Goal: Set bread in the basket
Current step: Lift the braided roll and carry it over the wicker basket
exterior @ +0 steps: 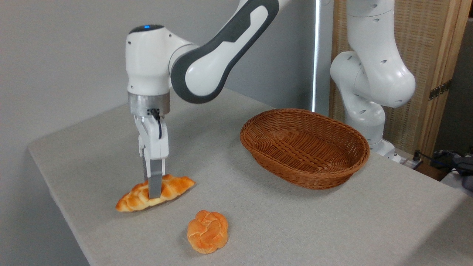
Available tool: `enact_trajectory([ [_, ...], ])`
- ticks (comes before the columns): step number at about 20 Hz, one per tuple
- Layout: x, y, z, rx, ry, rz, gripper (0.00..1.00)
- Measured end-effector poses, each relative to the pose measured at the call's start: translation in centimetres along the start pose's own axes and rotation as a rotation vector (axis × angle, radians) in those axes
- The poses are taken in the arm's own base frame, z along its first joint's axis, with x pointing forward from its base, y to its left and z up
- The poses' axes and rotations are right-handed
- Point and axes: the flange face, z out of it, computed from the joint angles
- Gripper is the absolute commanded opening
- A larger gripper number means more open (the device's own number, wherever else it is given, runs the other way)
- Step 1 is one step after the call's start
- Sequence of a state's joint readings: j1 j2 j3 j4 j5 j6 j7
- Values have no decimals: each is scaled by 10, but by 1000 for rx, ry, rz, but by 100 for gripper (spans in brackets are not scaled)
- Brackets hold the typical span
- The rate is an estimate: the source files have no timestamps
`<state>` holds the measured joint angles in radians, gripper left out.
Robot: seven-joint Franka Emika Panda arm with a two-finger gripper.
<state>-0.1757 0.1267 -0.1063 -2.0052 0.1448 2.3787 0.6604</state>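
The pincer (155,190) straddles the bread's (155,193) middle on the surface (258,214), grip state unclear; grasping seems in hand; next, lift toward the empty basket (305,147).

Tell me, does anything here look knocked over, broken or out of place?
Nothing stands out. The basket sits upright and empty on the table, the small round bun lies whole near the front edge, and the gripper has its jaws set around the middle of the braided loaf, which looks intact.
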Motion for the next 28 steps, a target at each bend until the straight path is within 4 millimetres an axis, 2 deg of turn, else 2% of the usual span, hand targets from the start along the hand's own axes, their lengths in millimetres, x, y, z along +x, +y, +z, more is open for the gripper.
enact_trajectory([
  [5,-15,-1,-56,-34,-8,-57,41],
  [10,-30,11,-94,-91,-55,-78,42],
  [14,-48,27,-127,-124,-107,-80,44],
  [21,-95,87,-162,-166,-185,-57,45],
  [24,-116,120,-168,-210,-245,-29,46],
  [28,-142,144,-170,-236,-276,10,46],
])
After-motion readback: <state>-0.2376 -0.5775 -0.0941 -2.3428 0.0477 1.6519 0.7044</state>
